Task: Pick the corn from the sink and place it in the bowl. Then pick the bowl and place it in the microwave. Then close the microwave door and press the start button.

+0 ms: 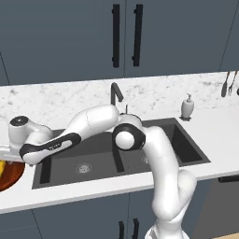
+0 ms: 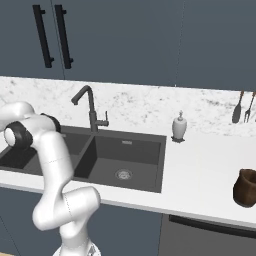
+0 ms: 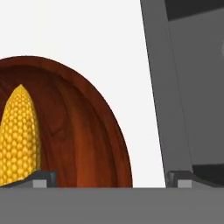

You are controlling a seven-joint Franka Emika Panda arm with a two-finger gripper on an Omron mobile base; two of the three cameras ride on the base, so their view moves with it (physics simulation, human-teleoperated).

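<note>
Looking along the spread, empty gripper (image 3: 111,177), the corn (image 3: 18,135) lies lengthwise in the bowl (image 3: 87,131) at the frame's lower left, the bowl's rim between the fingertips.

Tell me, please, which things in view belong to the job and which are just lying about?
Job: corn lying in the bowl; sink; end effector, open over the bowl's rim.
Lying about: soap dispenser; brown jar; hanging utensils; faucet.
</note>
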